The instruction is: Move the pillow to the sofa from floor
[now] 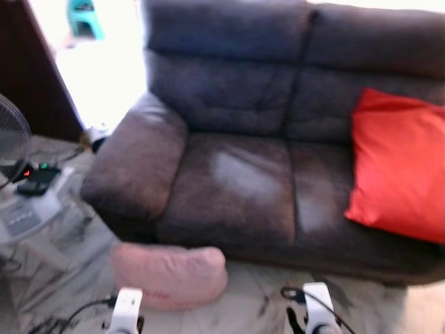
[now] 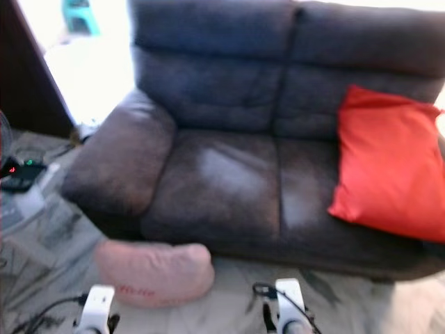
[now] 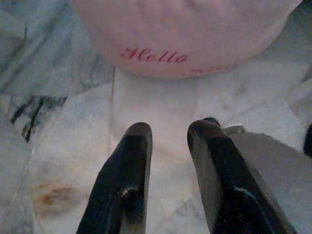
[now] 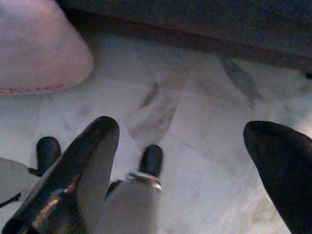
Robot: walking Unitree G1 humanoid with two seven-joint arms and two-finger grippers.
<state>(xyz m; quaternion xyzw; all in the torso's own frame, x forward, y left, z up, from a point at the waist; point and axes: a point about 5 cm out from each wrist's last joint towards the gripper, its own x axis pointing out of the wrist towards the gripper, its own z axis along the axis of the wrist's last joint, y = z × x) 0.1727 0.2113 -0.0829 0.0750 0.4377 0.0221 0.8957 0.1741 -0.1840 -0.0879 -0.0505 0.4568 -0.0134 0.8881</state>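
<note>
A pink pillow (image 1: 170,275) with red "Hello" lettering (image 3: 153,54) lies on the marble floor against the front of the dark brown sofa (image 1: 236,188), below its left seat. My left gripper (image 3: 170,134) hovers low over the floor just short of the pillow. Its fingers stand a narrow gap apart with nothing between them. The right gripper (image 4: 184,131) is open wide above bare floor, to the right of the pillow's corner (image 4: 39,53). Both white forearms, left (image 1: 126,309) and right (image 1: 316,313), show at the bottom edge.
A red cushion (image 1: 400,167) leans on the sofa's right seat. At the left stand a fan (image 1: 10,139) and a device with small lights (image 1: 36,179). Cables (image 1: 69,313) trail on the floor. A teal stool (image 1: 83,17) is far back.
</note>
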